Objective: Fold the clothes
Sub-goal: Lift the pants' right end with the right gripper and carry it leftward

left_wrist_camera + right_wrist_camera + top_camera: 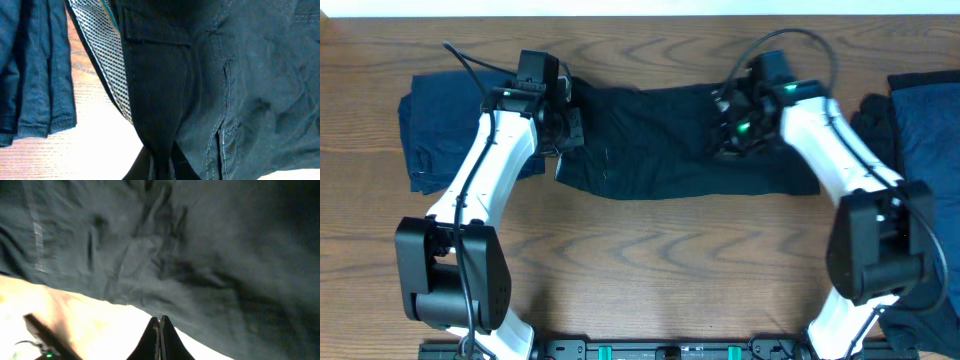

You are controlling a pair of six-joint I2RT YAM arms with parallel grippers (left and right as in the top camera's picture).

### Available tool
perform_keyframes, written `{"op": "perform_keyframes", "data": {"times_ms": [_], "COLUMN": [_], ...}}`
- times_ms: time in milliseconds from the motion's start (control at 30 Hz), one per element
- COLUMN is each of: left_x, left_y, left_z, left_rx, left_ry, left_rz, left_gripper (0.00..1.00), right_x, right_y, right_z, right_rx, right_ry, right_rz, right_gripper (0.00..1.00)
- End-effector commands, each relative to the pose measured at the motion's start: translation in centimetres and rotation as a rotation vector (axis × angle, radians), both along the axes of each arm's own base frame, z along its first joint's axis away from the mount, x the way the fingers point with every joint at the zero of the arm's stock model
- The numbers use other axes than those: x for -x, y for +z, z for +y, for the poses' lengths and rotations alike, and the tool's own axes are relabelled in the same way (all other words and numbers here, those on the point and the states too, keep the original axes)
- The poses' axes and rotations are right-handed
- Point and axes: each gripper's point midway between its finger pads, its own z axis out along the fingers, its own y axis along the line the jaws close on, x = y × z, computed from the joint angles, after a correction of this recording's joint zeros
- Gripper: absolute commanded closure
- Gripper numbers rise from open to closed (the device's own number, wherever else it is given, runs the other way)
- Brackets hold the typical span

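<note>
The black shorts (660,140) lie spread across the far middle of the table. My left gripper (565,125) is at their left end, shut on a fold of black cloth (160,100). That fold runs down between the fingers (161,169). The pale grey inner waistband strip (107,55) shows beside it. My right gripper (732,132) is over the right part of the shorts. In the right wrist view its fingers (160,321) are pressed together, with the tips in the air above the wrinkled black cloth (175,245).
A folded navy garment (435,130) lies at the far left, close to the left gripper; it also shows in the left wrist view (30,65). More navy and dark clothes (920,120) are piled at the right edge. Bare wooden table (660,260) lies in front.
</note>
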Motion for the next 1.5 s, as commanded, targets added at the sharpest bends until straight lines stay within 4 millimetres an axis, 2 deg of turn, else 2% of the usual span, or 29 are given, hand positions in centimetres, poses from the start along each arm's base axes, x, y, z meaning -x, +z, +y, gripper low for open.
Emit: {"op": "perform_keyframes", "data": {"times_ms": [0,167,400,500,600,700,867,933,1000,1067,1167,1267,1467], "left_x": [-0.5,-0.2,0.0,0.2,0.2,0.2,0.2,0.3,0.4,0.4,0.4,0.6,0.8], "left_y": [2.2,2.1,3.1,4.2,5.6,6.8,7.3,7.3,7.2,7.2,7.2,7.2,7.2], "left_z": [0.4,0.4,0.4,0.4,0.4,0.4,0.4,0.5,0.5,0.5,0.5,0.5,0.0], "left_rx": [-0.016,-0.018,-0.019,-0.02,-0.027,-0.033,-0.034,-0.035,-0.035,-0.035,-0.035,-0.034,-0.023], "left_ry": [-0.019,-0.021,-0.021,-0.022,-0.044,-0.062,-0.068,-0.068,-0.068,-0.068,-0.067,-0.064,-0.073], "left_rz": [-0.053,-0.042,-0.03,-0.023,-0.026,-0.034,-0.039,-0.033,-0.029,-0.028,-0.027,-0.021,-0.015], "left_gripper": [0.94,0.94,0.94,0.94,0.94,0.94,0.94,0.94,0.94,0.94,0.94,0.94,0.94], "right_x": [1.3,3.6,6.0,6.7,6.8,5.8,1.2,-0.7,-2.0,-2.7,-2.9,-2.2,-0.6], "right_y": [-3.1,-6.1,-11.8,-12.5,-11.7,-8.9,-2.1,-0.1,1.0,1.2,0.2,-1.6,-6.5], "right_z": [1.2,3.5,4.6,5.3,6.4,7.4,6.1,4.9,4.1,3.8,4.2,5.5,8.0], "right_rx": [0.089,0.127,0.229,0.218,0.16,0.075,0.049,0.062,0.05,0.031,-0.004,-0.037,-0.014], "right_ry": [-0.008,0.023,0.077,0.099,0.148,0.197,0.157,0.116,0.076,0.039,0.033,0.046,0.094], "right_rz": [0.071,0.167,0.254,0.277,0.26,0.217,0.013,-0.069,-0.111,-0.114,-0.095,-0.052,0.023], "right_gripper": [0.99,0.99,0.99,0.99,0.99,0.99,0.99,0.99,0.99,0.99,0.99,0.99,0.99]}}
